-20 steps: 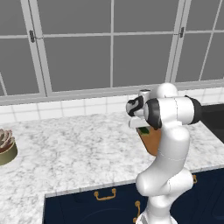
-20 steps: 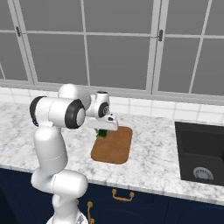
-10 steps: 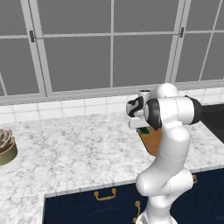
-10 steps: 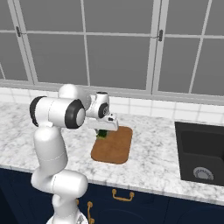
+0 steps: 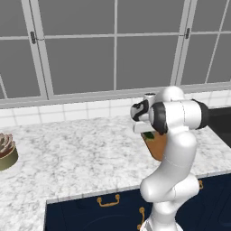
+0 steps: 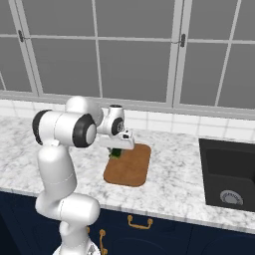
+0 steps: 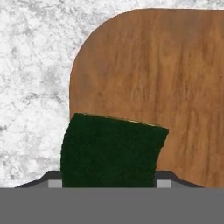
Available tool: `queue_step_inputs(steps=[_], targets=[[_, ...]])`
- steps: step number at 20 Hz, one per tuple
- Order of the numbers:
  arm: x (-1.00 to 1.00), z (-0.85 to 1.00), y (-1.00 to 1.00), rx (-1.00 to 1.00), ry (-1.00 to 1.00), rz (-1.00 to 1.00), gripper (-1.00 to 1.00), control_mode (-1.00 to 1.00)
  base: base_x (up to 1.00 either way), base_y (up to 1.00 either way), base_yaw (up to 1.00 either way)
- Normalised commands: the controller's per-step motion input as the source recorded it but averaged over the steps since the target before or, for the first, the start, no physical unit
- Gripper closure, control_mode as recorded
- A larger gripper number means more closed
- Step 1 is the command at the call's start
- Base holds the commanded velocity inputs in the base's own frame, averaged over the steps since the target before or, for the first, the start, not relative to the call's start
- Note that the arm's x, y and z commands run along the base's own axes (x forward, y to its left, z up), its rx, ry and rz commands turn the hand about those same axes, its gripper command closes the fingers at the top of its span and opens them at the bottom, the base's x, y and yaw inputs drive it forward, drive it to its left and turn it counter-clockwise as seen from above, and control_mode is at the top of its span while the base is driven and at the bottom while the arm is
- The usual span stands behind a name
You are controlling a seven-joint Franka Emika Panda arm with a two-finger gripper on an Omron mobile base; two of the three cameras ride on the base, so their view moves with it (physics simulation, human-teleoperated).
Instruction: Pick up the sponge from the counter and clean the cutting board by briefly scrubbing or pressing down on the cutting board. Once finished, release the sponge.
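Note:
The dark green sponge [image 7: 111,151] sits between my gripper's [image 7: 107,183] two finger tips, which are shut on its sides. It hangs over the rounded far-left corner of the brown wooden cutting board [image 7: 166,83], partly above the marbled counter [image 7: 30,87]. From the right base view, the gripper [image 6: 116,151] points down with the sponge [image 6: 116,154] at the board's [image 6: 132,167] far left corner. In the left base view the arm hides most of the board [image 5: 158,144], and a bit of the sponge [image 5: 149,135] shows under the hand. Whether the sponge touches the board I cannot tell.
A dark sink [image 6: 229,172] is set into the counter to the right of the board. A potted succulent [image 5: 5,151] stands at the far left. Tiled backsplash and windows run behind. Open marble [image 5: 81,158] lies to the board's left.

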Motion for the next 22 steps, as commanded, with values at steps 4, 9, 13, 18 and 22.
queue_step_inputs(steps=[4, 9, 13, 18, 22], targets=[[-0.39, -0.02, 0.00, 0.00, -0.05, 0.00, 1.00, -1.00, 0.00, 0.00, 0.00], [-0.40, -0.02, 0.00, 0.00, -0.06, 0.00, 1.00, -1.00, 0.00, 0.00, 0.00], [-0.39, 0.00, 0.00, 0.00, -0.02, 0.00, 1.00, -1.00, 0.00, 0.00, 0.00], [-0.36, 0.00, -0.02, 0.00, 0.00, 0.00, 1.00, -1.00, 0.00, 0.00, 0.00], [-0.37, 0.00, -0.03, 0.00, 0.00, 0.00, 1.00, -1.00, 0.00, 0.00, 0.00]])
